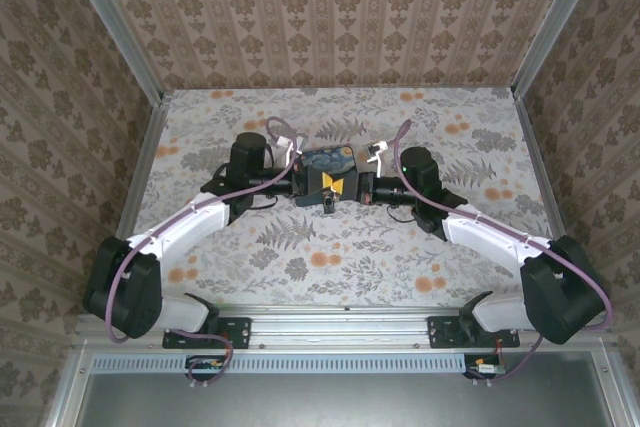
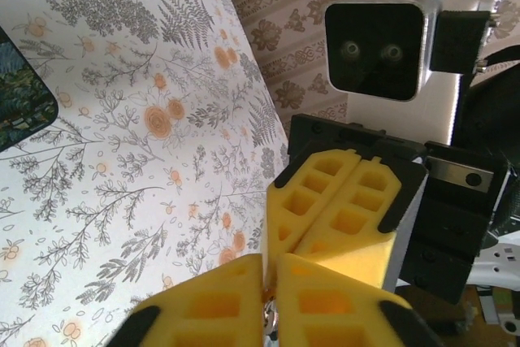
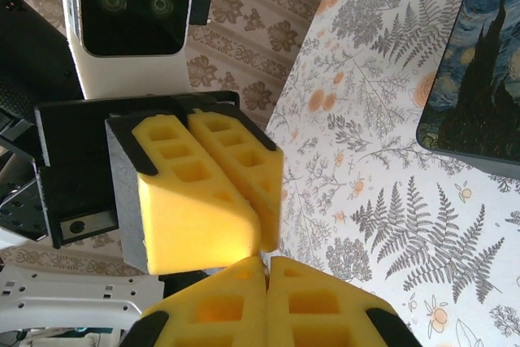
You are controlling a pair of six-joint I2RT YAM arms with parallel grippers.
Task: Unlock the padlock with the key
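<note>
My two grippers meet tip to tip over the middle of the table, left gripper [image 1: 318, 185] facing right gripper [image 1: 346, 187]. In the left wrist view my left gripper [image 2: 270, 274] is shut, and a thin bit of metal, the key [image 2: 271, 319], is pinched in the seam of its yellow pads. The right arm's fingers [image 2: 349, 209] press together just beyond it. In the right wrist view my right gripper [image 3: 266, 266] is shut, and I cannot make out anything between its pads. A small dark piece [image 1: 328, 204] hangs under the meeting point. That is the padlock.
A blue swirl-patterned box [image 1: 328, 159] lies flat on the floral tablecloth [image 1: 300, 257] just behind the grippers, with its corner in both wrist views, box [image 2: 16, 95] and box [image 3: 479, 79]. Patterned walls close in the table at the back and sides.
</note>
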